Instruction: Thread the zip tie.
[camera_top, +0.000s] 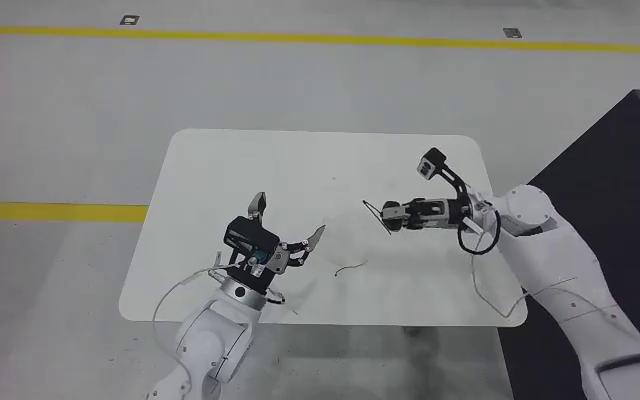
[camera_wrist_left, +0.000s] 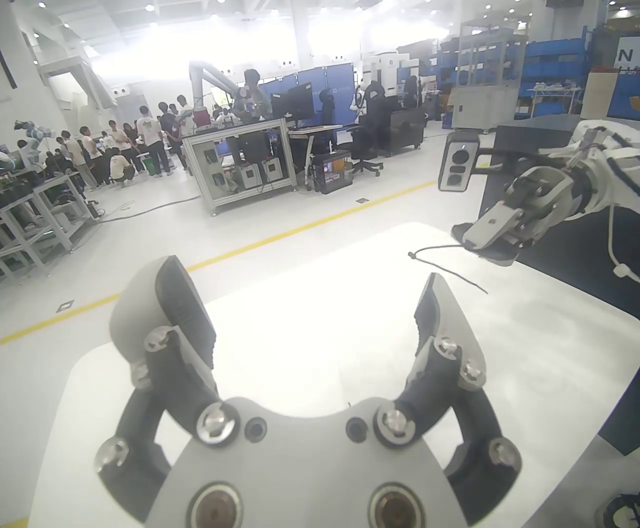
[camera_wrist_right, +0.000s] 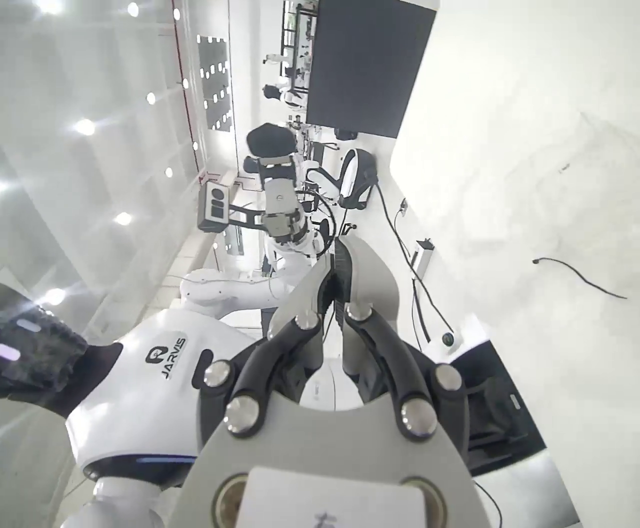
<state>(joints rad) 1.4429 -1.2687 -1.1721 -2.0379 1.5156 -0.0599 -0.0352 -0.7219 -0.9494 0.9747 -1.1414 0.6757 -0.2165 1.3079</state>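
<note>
Mid table: wide gap btwn left gripper & right gripper; held zip tie juts in from right; loose zip tie flat, near side.

— What's the floor like?
— Pale grey, crossed by yellow lines.
— And farther back?
— Bright ceiling lights, blue racks, monitors, black chairs; possibly a workshop hall.

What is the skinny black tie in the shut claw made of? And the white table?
The zip tie looks like thin, bendy plastic, matte black: it sticks out of the right gripper in a stiff curve. The table seems to be a smooth white board, maybe laminate or plastic; light glares off it.
</note>
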